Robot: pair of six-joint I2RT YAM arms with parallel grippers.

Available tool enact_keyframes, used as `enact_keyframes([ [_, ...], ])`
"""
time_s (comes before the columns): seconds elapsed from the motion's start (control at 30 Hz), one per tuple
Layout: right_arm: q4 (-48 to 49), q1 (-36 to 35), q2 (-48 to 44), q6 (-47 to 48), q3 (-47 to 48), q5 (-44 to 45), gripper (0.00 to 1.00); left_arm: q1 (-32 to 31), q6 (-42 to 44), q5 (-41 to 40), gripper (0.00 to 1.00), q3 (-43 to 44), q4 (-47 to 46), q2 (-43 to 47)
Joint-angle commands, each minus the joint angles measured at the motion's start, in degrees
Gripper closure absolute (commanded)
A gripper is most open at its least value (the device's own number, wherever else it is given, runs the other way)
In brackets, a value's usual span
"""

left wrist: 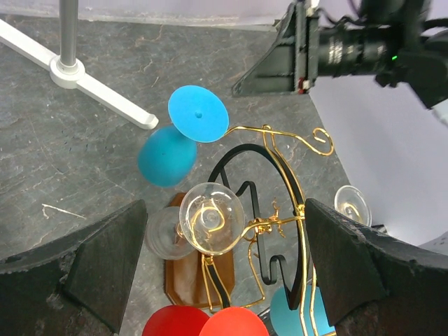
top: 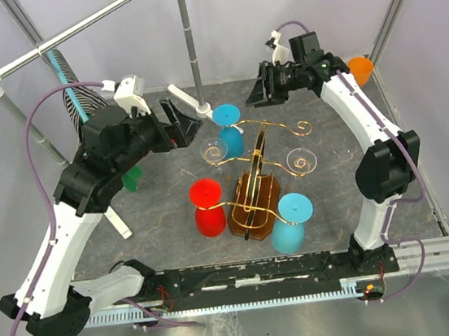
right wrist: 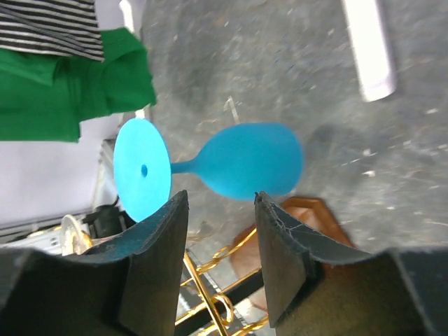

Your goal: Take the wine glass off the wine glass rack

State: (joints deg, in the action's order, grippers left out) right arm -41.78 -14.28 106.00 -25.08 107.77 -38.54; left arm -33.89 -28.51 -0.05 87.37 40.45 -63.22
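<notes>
Stage: approach; nothing lifted. Blue wine glass hangs at 12 o'clock of wine glass rack. Right gripper released, empty, near it; left gripper released, empty. Next, likely: clasp glass, slide it clear of scroll arm

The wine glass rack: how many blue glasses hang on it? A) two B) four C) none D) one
A: the far blue glass hangs at the back end of the wine glass rack, and the near blue glass at its front right.
</notes>
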Motion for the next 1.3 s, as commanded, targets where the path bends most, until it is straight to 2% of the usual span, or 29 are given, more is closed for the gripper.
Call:
enact_keyframes([
  [0.0,7.50,-0.39,-4.12,-7.00,-4.31,-8.28,0.51,-0.35,-1.67,-0.68,0.01,1.19,-1.31,2.38],
  [0.17,13.90,-1.82,-4.86,-11.08,-9.18,-11.88,0.53,-0.38,-2.21,-0.65,0.01,0.88,-1.25,3.01],
  [0.5,21.00,-2.71,-5.45,-16.89,-11.40,-13.49,0.59,-0.36,-2.69,-1.32,0.01,1.13,-0.55,4.39],
  [1.07,18.56,-4.84,-4.60,-14.59,-11.92,-12.98,0.59,-0.32,-2.45,-1.40,0.01,0.91,-0.50,4.38],
  [1.17,19.54,-5.13,-4.31,-15.08,-12.05,-13.30,0.66,-0.30,-2.35,-1.44,0.01,1.14,-0.59,4.42],
  [1.27,20.43,-5.37,-4.08,-16.01,-12.12,-13.41,0.68,-0.34,-2.25,-1.49,0.01,1.30,-0.54,4.37],
])
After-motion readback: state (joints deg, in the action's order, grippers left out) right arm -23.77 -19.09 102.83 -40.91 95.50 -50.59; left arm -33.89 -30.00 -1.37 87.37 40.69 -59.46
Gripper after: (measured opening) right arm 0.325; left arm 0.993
